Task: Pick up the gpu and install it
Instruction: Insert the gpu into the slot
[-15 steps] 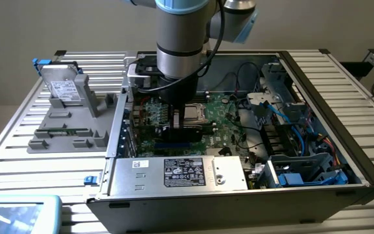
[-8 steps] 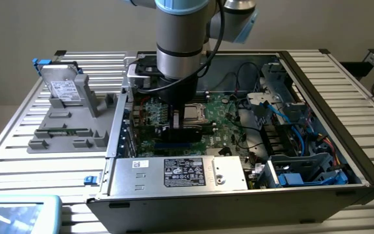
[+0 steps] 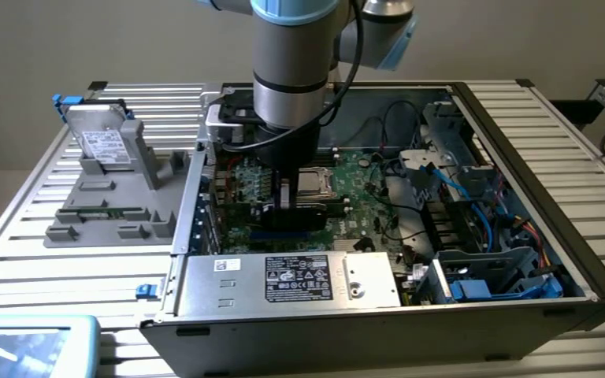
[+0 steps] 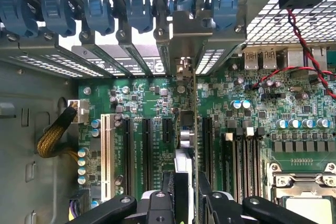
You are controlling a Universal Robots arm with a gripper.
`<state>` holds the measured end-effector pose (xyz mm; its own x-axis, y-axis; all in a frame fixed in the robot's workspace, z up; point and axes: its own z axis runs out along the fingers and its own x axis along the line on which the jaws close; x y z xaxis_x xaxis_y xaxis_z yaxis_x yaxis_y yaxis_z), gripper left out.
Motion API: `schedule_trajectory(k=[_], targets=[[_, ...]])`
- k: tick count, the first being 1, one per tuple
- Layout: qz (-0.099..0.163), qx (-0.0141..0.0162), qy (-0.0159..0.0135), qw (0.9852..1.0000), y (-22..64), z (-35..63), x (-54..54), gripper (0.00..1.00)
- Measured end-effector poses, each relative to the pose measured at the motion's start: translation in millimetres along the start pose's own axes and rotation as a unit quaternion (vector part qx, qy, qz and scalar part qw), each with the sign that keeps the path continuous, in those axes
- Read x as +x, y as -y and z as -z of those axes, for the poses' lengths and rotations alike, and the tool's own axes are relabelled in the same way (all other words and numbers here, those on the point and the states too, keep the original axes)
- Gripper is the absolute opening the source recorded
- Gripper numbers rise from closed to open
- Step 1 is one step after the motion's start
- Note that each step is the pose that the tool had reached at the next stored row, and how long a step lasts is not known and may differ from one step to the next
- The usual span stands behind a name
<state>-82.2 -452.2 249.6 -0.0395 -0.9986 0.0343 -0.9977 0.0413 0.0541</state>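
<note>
Pinched edge-on in the tool (image 4: 189,198), the gpu (image 4: 186,129) is held upright over the motherboard's black expansion slots (image 4: 147,150), its silver bracket (image 4: 181,69) turned toward the rear openings. At the exterior view's left the hard drive (image 3: 101,146) is racked well apart in its grey holder (image 3: 113,213); the card is held inside the open computer case (image 3: 387,339). Seating is judged best done with the card kept square and pressed evenly.

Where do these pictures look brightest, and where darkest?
Exterior view: the slatted table is bright, while the inside of the computer case looks dimmer under the arm. Wrist view: light glares white through the rear slot openings; the motherboard is evenly lit.
</note>
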Motion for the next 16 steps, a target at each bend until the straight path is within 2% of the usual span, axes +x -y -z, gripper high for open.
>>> schedule_trajectory(k=[16], targets=[[0.000,0.0000,-0.0001,1.0000,0.0,-2.2,0.0,0.28]])
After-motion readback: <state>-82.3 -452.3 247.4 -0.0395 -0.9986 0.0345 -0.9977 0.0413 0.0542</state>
